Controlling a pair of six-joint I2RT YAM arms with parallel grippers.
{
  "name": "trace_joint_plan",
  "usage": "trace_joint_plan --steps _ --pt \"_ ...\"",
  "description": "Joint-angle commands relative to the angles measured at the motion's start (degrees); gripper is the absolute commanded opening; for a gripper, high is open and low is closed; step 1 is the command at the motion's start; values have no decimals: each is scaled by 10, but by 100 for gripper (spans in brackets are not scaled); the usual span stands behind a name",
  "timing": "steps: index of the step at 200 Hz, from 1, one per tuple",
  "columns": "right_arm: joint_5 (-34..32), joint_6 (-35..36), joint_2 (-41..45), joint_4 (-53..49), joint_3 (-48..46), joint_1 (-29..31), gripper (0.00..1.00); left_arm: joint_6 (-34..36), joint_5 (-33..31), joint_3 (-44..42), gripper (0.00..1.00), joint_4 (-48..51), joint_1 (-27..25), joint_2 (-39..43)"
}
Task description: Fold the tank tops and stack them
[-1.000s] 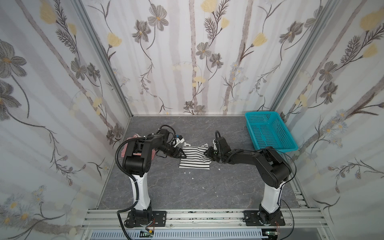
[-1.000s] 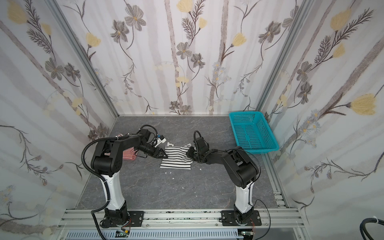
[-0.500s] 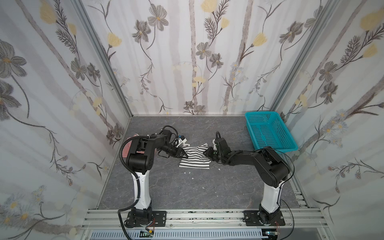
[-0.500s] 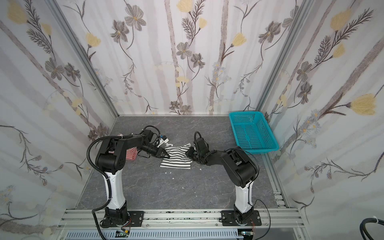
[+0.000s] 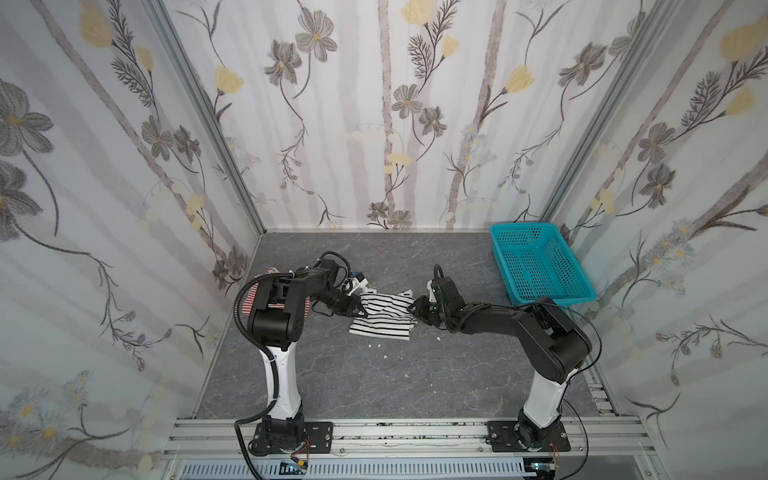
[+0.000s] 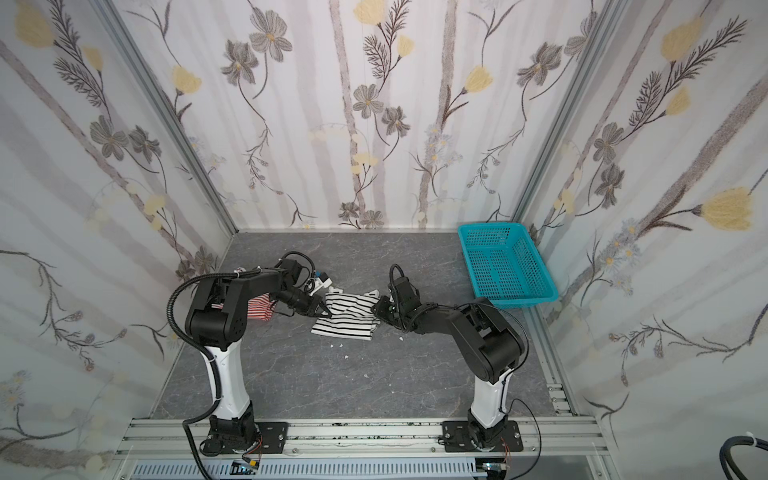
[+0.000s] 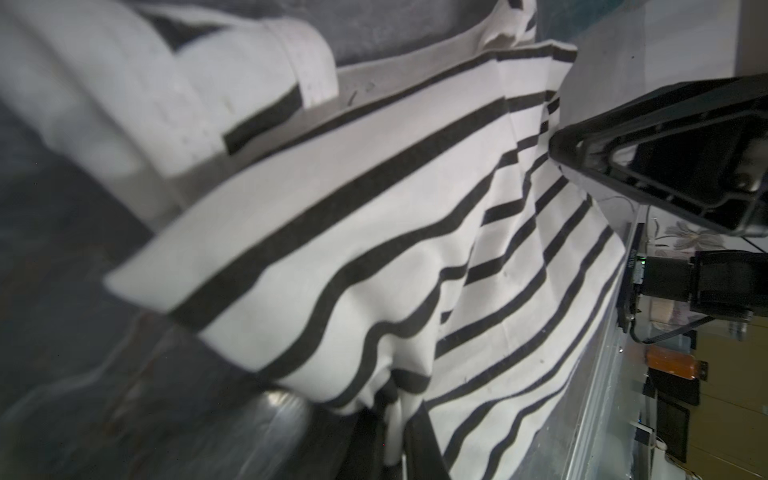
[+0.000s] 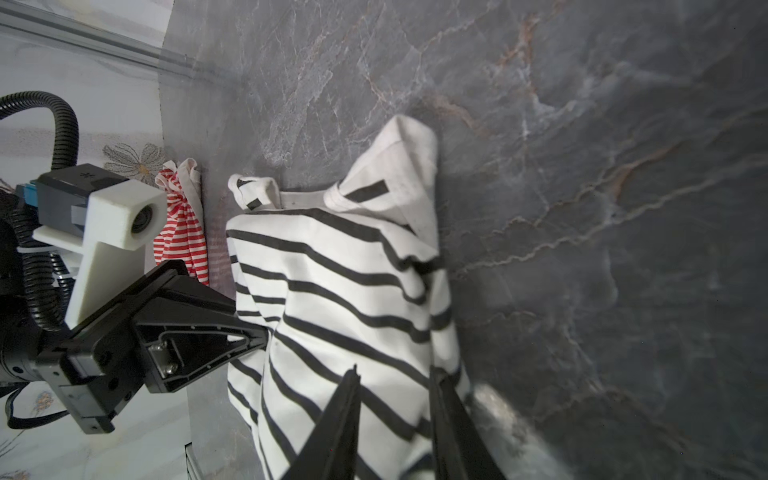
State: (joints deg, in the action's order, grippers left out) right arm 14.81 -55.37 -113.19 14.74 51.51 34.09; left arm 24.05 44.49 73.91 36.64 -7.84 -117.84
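The black-and-white tank top (image 5: 382, 318) (image 6: 347, 318) lies partly folded mid-table, straps toward the back. My left gripper (image 5: 360, 309) (image 6: 326, 312) is at its left edge. In the left wrist view, the left gripper (image 7: 395, 440) is shut on a pinch of the striped cloth (image 7: 374, 249). My right gripper (image 5: 413, 311) (image 6: 377, 309) is at the top's right edge. In the right wrist view, the right gripper (image 8: 395, 386) is open and the cloth (image 8: 332, 291) lies flat in the gap. The red-and-white tank top (image 5: 251, 301) (image 6: 259, 309) (image 8: 183, 237) lies bunched behind the left arm.
A teal basket (image 5: 540, 266) (image 6: 505, 262) stands at the back right, against the wall. Small white scraps (image 5: 376, 345) dot the grey marbled table in front of the striped top. Flowered walls close in three sides.
The left gripper has closed on the left edge of the black-and-white top. The right gripper's jaws have parted a little. Both arms have stayed nearly where they were.
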Motion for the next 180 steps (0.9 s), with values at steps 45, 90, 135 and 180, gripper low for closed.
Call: trace_joint_plan --steps 45,90,135,180 --pt "-11 5 9 -20 8 -5 33 116 -192 27 0 98 77 75" --pt "-5 -4 -9 -7 13 -1 33 164 -256 63 0 138 117 118" --pt "-3 -4 -14 -9 22 0 33 202 -303 123 0 183 138 120" --pt "-5 -1 -18 -10 21 0 33 236 -321 198 0 254 156 128"
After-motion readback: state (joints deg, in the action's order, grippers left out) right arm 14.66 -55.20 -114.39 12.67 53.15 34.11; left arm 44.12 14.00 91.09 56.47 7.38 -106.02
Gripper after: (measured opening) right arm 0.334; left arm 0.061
